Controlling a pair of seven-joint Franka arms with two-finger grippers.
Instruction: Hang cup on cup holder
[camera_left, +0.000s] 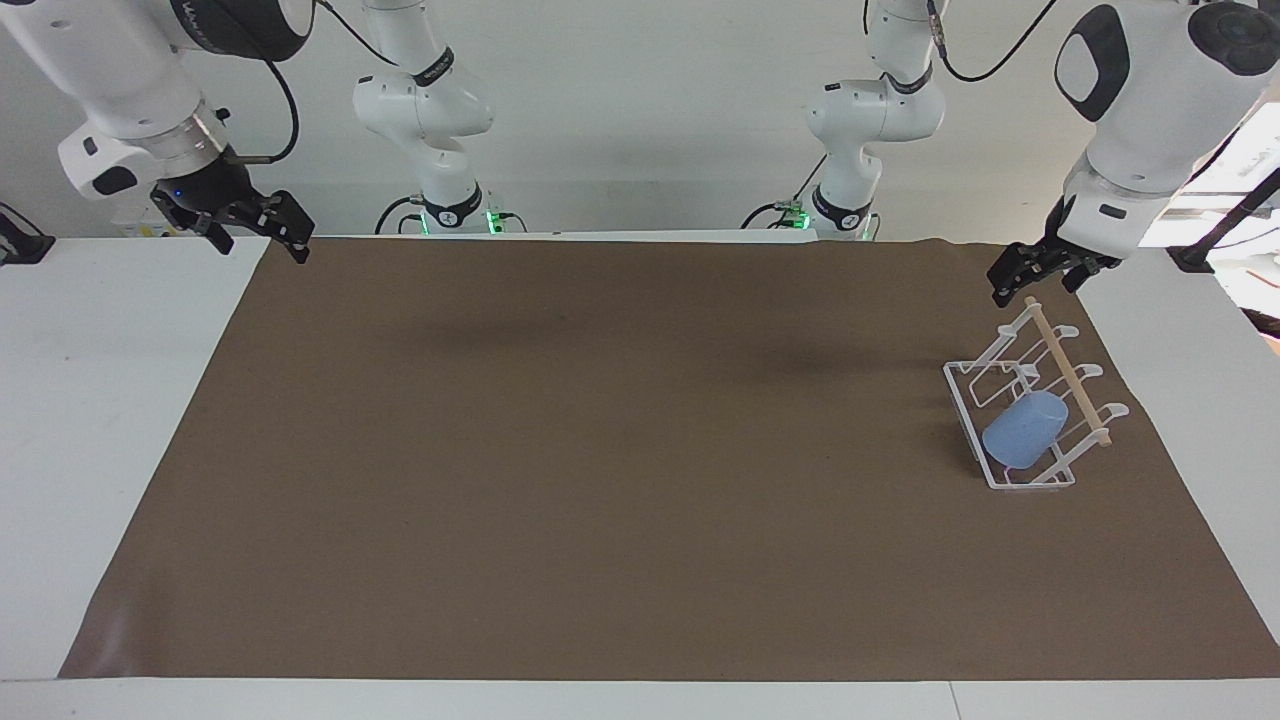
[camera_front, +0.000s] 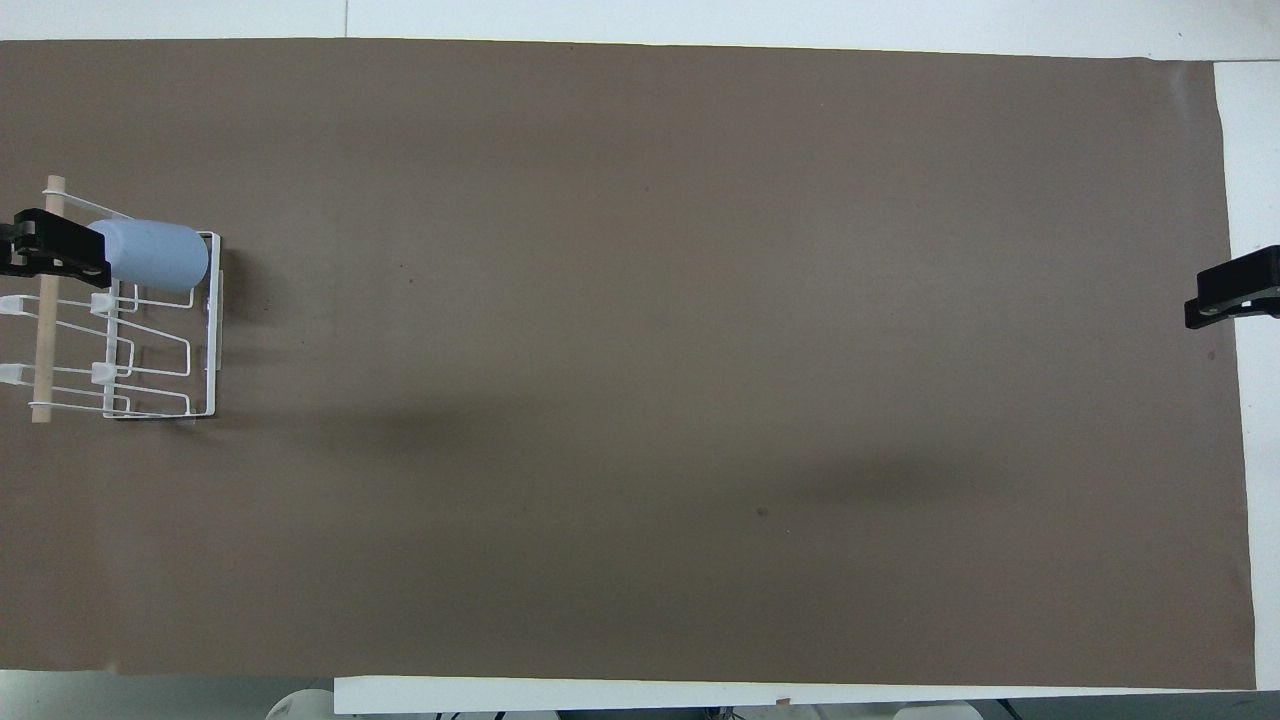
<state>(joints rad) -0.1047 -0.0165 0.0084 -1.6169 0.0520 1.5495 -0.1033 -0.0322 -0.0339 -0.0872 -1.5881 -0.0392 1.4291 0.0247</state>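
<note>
In the overhead view the left gripper (camera_front: 55, 258) is cut off by the picture's edge, so only its black tips show; they cover the closed end of the cup (camera_front: 155, 256) and part of the rod (camera_front: 45, 300) of the holder (camera_front: 213, 330). The right gripper (camera_front: 1232, 290) is likewise cut by the edge there. In the facing view both arms run out of the top of the picture. The cup's rim (camera_left: 1012, 446) hides the prong it sits on. The left gripper's (camera_left: 1035, 272) fingers are parted.
</note>
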